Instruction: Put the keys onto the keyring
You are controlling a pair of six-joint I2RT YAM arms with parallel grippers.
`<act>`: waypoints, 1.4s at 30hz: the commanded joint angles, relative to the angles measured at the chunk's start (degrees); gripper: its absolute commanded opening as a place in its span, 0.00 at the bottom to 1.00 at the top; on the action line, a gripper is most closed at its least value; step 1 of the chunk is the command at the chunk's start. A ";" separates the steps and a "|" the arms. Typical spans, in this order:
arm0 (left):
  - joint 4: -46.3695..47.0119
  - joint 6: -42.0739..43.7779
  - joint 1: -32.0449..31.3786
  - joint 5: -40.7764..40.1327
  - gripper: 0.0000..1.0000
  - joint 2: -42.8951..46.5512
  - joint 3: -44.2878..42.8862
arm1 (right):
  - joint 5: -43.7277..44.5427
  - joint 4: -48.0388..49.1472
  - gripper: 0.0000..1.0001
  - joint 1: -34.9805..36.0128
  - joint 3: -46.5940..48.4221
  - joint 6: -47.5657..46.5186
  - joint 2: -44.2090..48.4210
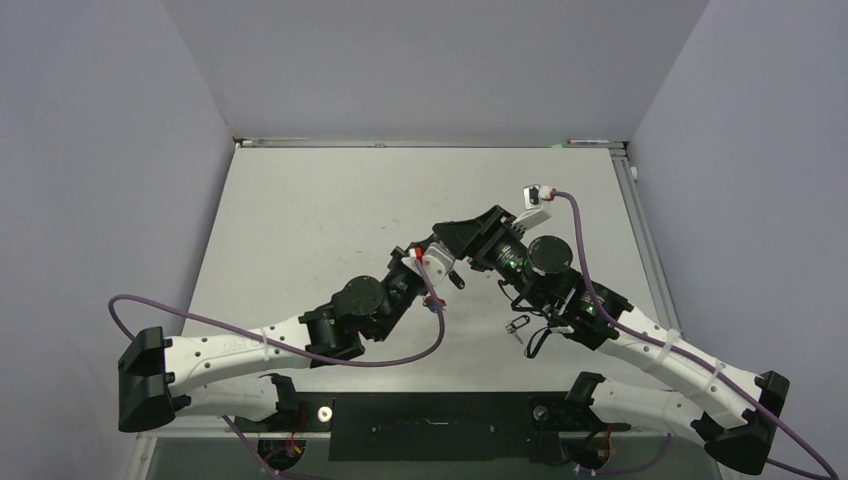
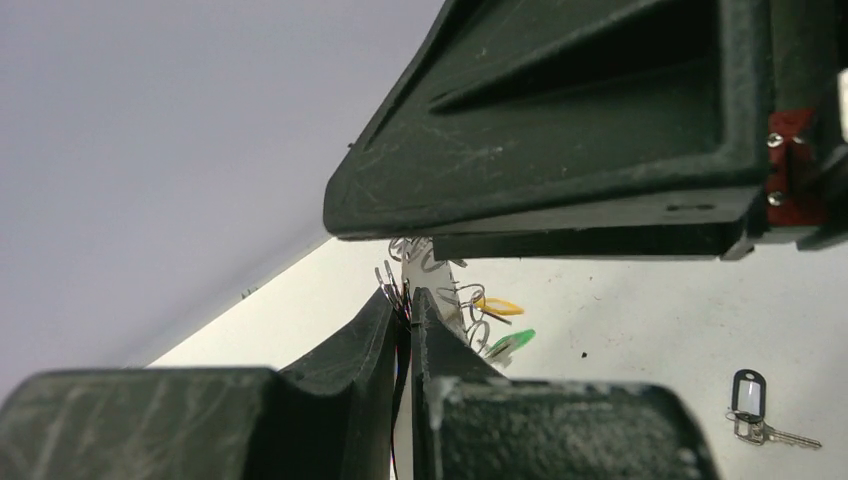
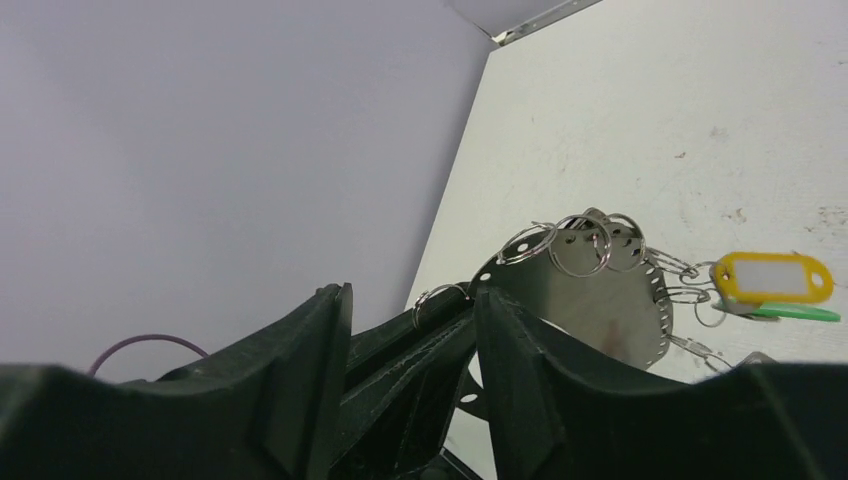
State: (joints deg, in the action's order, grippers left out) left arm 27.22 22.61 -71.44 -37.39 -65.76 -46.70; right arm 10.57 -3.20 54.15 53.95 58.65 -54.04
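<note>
Left gripper [image 2: 403, 297] clenched on edge of large flat grey metal keyring [image 3: 600, 300], mid-table, yellow-tagged key [image 3: 775, 278] hung on it. Right gripper [image 3: 412, 295] spread, apparently empty. Loose black-tagged key [image 1: 520, 325] on white table [image 1: 300, 220] below right claw; right arm nearer.

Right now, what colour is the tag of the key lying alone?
Black; the tag shows best in the left wrist view.

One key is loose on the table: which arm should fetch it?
Right. The left claw is shut on the keyring; the right claw looks open, with the black-tagged key beside that arm.
</note>
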 commanded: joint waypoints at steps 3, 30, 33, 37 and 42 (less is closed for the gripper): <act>3.22 0.05 -0.02 6.28 0.00 5.99 1.95 | 3.28 0.09 0.56 0.50 3.87 -4.69 3.56; -19.45 8.05 -0.10 34.82 0.00 18.11 4.20 | -27.89 -7.87 0.74 0.52 4.35 -55.18 12.49; -22.84 7.93 -0.76 37.24 0.00 19.58 2.82 | -34.30 -10.36 0.72 0.52 4.31 -60.61 13.52; -28.66 6.77 -0.98 42.50 0.00 21.41 0.86 | -42.71 -14.33 0.71 0.47 3.84 -66.87 14.71; -34.95 6.41 -3.00 44.82 0.00 23.22 -1.01 | -47.68 -17.57 0.69 0.52 3.53 -71.20 15.09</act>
State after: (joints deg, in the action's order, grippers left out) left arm -4.45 29.39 -72.60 3.36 -44.71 -43.05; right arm -29.26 -18.65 54.15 57.84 -6.35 -39.35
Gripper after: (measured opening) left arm 0.028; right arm 0.699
